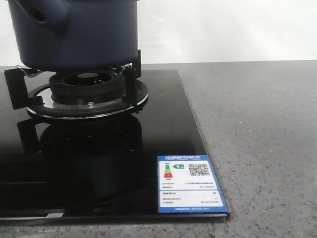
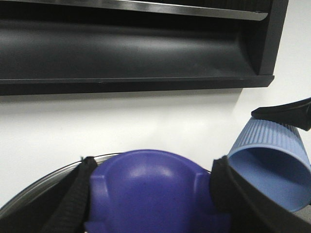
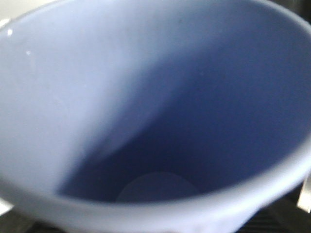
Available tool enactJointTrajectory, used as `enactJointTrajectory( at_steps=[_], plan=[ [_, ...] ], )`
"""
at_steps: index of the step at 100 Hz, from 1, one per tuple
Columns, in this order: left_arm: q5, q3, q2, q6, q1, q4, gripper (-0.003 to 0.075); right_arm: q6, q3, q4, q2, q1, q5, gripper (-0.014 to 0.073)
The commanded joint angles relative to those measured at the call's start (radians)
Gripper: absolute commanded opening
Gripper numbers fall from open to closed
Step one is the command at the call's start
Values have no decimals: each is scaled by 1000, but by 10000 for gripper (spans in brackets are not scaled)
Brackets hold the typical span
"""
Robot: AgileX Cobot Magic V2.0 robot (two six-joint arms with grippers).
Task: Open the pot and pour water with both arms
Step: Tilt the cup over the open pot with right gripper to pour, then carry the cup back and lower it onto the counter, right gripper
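The dark navy pot [image 1: 74, 34] sits on the gas burner [image 1: 86, 91] at the far left, its stubby handle [image 1: 42, 12] facing me and its top cut off by the frame. Neither arm appears in the front view. My left gripper [image 2: 153, 165] is shut on the lid's purple-blue knob [image 2: 150, 194], one black finger on each side, with the lid's metal rim [image 2: 43, 187] behind it. A light blue ribbed cup [image 2: 272, 170] hangs tilted beside it, a black finger [image 2: 286, 114] of my right gripper on its wall. The cup's inside [image 3: 146, 97] fills the right wrist view and hides the jaws.
The burner stands on a black glass hob [image 1: 99, 163] with a blue energy label [image 1: 190, 183] at its front right corner. Grey speckled counter [image 1: 262, 148] lies to the right. A black range hood [image 2: 131, 48] hangs on the white wall above.
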Motion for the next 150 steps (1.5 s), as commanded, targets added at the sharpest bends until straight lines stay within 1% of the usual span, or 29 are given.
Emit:
enactJointTrajectory(
  at_steps=[1,19,33,40,53,56,68,79,85,94,107,121,122,127,142,150],
  plan=[
    [-115,-37,-15,4,3,2,339,1,-40,-45,-45,3,-19,345],
    [-115,-37,-15,4,3,2,339,5,-40,-45,-45,3,-19,345],
    [-115,-37,-15,4,3,2,339,43,-40,-31,-45,3,-19,345],
    [-115,-37,-15,4,3,2,339,104,-40,-29,-45,3,-17,345],
    [-115,-37,-15,4,3,2,339,279,-40,-27,-45,3,9,345],
    [-115,-37,-15,4,3,2,339,303,-40,-25,-45,3,20,345],
    [-115,-37,-15,4,3,2,339,424,-40,-13,-47,3,140,345],
    [-115,-37,-15,4,3,2,339,523,-40,38,-57,3,238,345],
    [-115,-37,-15,4,3,2,339,549,-40,84,-70,-4,275,345],
    [-115,-37,-15,4,3,2,339,549,-40,164,-101,-9,310,345],
    [-115,-37,-15,4,3,2,339,553,-40,369,-169,-52,314,345],
    [-115,-37,-15,4,3,2,339,553,-40,627,-254,-170,300,345],
    [-115,-37,-15,4,3,2,339,553,-40,627,-257,-176,300,345],
    [-115,-37,-15,4,3,2,339,553,-30,714,-285,-223,283,345],
    [-115,-37,-15,4,3,2,339,557,45,897,-373,-352,207,345],
    [-115,-37,-15,4,3,2,339,559,138,964,-435,-409,109,345]
  ],
)
